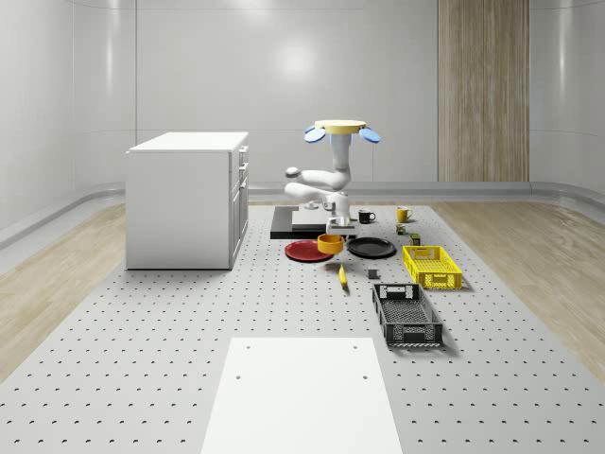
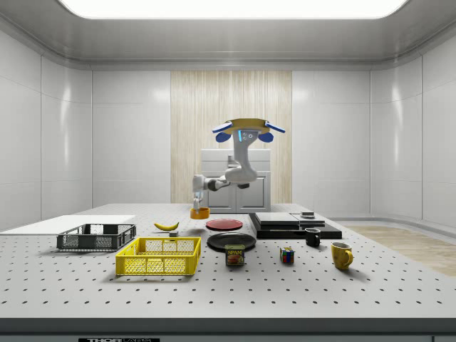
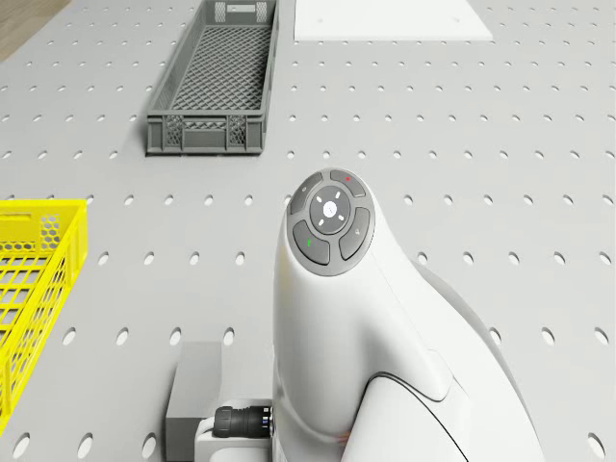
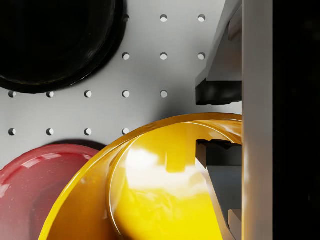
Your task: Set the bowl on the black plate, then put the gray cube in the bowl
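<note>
The drone (image 1: pixel 340 128) hovers over the black slab at the back of the table, with its arm reaching down and forward. My gripper (image 4: pixel 215 121) is shut on the rim of the orange-yellow bowl (image 4: pixel 150 195), one finger (image 4: pixel 214 92) outside the wall and one inside. The bowl (image 1: pixel 330 243) hangs just above the table between the red plate (image 1: pixel 305 252) and the black plate (image 1: pixel 371 248); in the wrist view it overlaps the red plate's edge. In the side view the gripper (image 2: pixel 197 205) holds the bowl (image 2: pixel 200 212) low. The gray cube (image 1: pixel 372 274) lies in front of the black plate.
A yellow crate (image 1: pixel 431 266) and a black crate (image 1: pixel 406 315) stand toward the whole-scene view's right front, with a banana (image 1: pixel 342 274) near the cube. A white cabinet (image 1: pixel 189 199) stands on the left. Mugs (image 1: pixel 367 217), a can (image 2: pixel 234 255) and a puzzle cube (image 2: pixel 286 255) sit beyond the black plate.
</note>
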Available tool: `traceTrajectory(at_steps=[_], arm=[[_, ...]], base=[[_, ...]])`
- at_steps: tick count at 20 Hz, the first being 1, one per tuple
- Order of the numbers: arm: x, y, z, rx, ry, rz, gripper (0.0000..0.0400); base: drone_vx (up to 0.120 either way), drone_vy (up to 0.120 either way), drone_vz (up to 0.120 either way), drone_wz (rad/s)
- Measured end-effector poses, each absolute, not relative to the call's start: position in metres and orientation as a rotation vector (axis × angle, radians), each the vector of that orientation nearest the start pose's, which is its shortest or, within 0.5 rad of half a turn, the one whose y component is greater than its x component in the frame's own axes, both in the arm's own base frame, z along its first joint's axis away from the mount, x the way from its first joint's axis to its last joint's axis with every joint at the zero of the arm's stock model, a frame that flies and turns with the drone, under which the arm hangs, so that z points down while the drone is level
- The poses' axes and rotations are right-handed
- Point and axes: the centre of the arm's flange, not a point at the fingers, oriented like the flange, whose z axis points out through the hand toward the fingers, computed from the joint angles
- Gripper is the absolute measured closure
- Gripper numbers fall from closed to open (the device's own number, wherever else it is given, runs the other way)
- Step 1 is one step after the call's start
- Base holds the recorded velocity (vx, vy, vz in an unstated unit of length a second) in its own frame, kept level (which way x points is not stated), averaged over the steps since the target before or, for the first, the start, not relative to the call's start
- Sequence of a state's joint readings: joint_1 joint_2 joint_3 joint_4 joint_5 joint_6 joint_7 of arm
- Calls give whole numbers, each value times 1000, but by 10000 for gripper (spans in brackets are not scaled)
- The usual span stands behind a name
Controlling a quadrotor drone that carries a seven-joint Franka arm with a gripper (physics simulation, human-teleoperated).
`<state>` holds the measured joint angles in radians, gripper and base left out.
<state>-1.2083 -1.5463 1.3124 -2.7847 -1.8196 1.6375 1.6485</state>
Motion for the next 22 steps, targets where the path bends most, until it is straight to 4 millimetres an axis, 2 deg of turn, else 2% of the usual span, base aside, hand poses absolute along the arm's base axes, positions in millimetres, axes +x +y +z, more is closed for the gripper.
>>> traceTrajectory(at_steps=[22], arm=[[329, 18, 515, 1, -2, 786, 300]], base=[[-120, 120, 0, 0]])
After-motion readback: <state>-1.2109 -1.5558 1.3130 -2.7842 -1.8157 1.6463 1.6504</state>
